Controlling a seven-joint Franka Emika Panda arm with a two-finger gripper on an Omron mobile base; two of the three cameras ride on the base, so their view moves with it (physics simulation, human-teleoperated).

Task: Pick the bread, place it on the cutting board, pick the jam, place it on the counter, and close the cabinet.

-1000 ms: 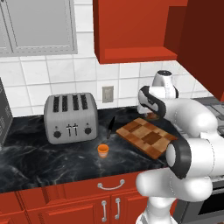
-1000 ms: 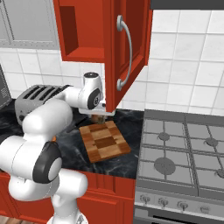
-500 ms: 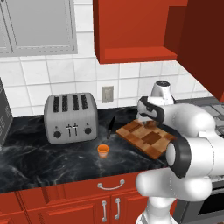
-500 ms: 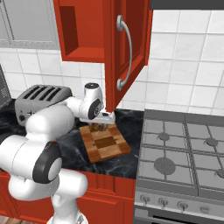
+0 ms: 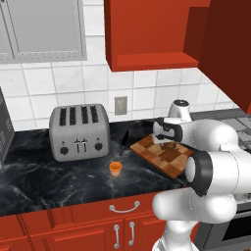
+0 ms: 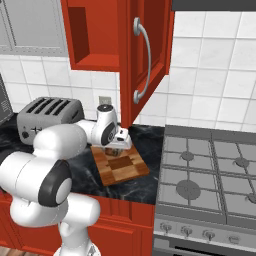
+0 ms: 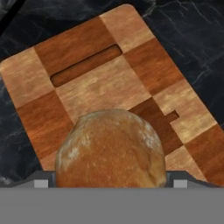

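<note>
Tool [image 6: 116, 149] low over the cutting board [image 6: 120, 167], clamped on the bread [image 7: 110, 149]; in the hand view the loaf sits between the two fingertips [image 7: 41, 183], its brown crust mottled, with the board's checkered squares and slot handle beyond it. Whether the loaf touches the board I cannot tell.

Board lies on the black worktop [image 5: 59, 176], angled to the front edge, its near corner close to that edge (right base view). Stove [image 6: 210, 175] just right of the board; a knife on the marble to the board's left.

Jam [image 5: 115, 168] stands upright on the worktop, left of the board and apart from it, in front of the toaster [image 5: 78, 131], with bare surface all around it.

Cabinet [image 6: 95, 32] above: door [image 6: 147, 55] swung out, edge-on over the board's back end, silver handle facing the stove. The visible part of the cabinet's interior holds nothing.

Grey glass-fronted cabinet [image 5: 44, 29] at upper left, shut.
</note>
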